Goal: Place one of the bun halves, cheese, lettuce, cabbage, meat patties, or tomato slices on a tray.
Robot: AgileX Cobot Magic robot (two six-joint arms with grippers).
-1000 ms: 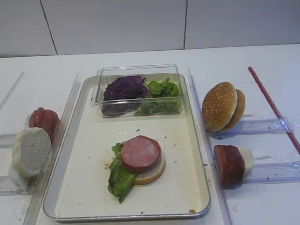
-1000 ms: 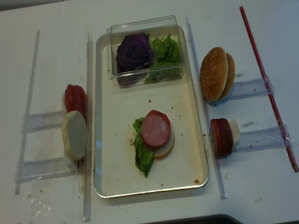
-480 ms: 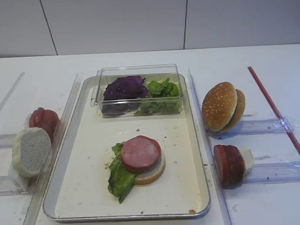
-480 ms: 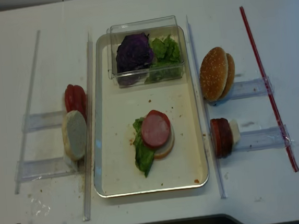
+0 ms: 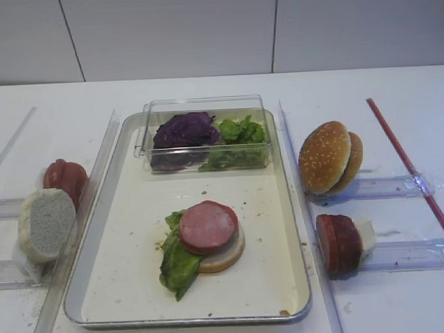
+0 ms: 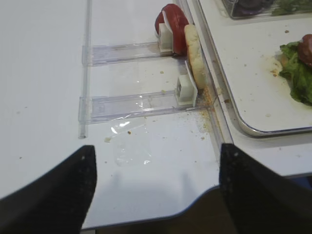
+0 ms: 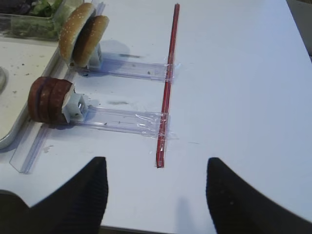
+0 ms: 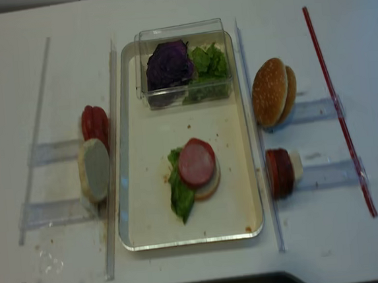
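Observation:
On the tray (image 5: pixel 267 271) a pink meat patty (image 5: pixel 208 226) lies on a bun half (image 5: pixel 232 256) with lettuce (image 5: pixel 177 266) under its left side. More meat patties (image 5: pixel 338 243) (image 7: pixel 48 99) stand on edge to the tray's right, behind them the sesame bun halves (image 5: pixel 325 157) (image 7: pixel 81 33). Tomato slices (image 5: pixel 65 177) (image 6: pixel 173 22) and a pale bun half (image 5: pixel 45 223) (image 6: pixel 194 56) stand to its left. Cabbage (image 5: pixel 183 129) fills part of the clear box. Cheese is out of view. My right gripper (image 7: pixel 155 166) and left gripper (image 6: pixel 157 148) hang open over bare table near its front edge, holding nothing.
The clear box (image 5: pixel 202 105) at the tray's far end also holds lettuce (image 5: pixel 239 130). Clear plastic strips (image 7: pixel 122 119) (image 6: pixel 131 102) hold the upright food on both sides. A long red strip (image 7: pixel 167 83) lies at the right. The table's front edge (image 6: pixel 161 217) is close below the left gripper.

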